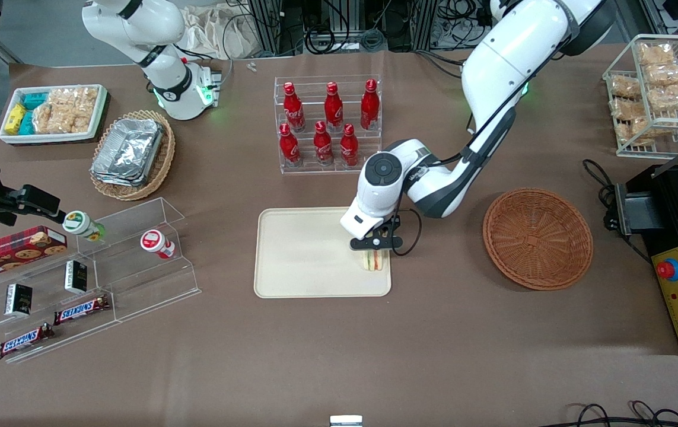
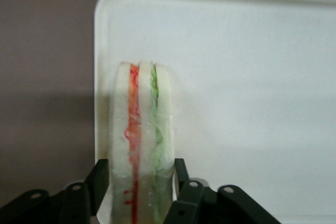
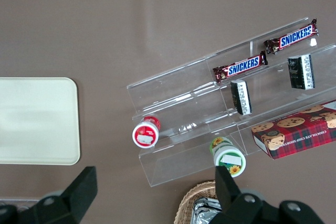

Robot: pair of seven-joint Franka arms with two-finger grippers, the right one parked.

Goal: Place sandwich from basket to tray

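Brown-covered table [image 1: 327, 367] under even light; black cables [image 1: 350, 29] tangle around metal framing above it

A brown counter [image 1: 339, 356] carries everything: the cream tray [image 1: 303, 255] lies near its middle, with the empty reddish-brown basket [image 1: 537, 238] beside it toward the working arm's end. Farther from the front camera than the tray stands a clear rack of red bottles [image 1: 328, 124], while a tan wicker basket of foil containers [image 1: 132, 154], a white bin of snacks [image 1: 53, 112] and a clear stepped display stand [image 1: 95, 273] sit toward the parked arm's end. The gripper [image 1: 376, 254] hangs over the tray's edge nearest the basket.
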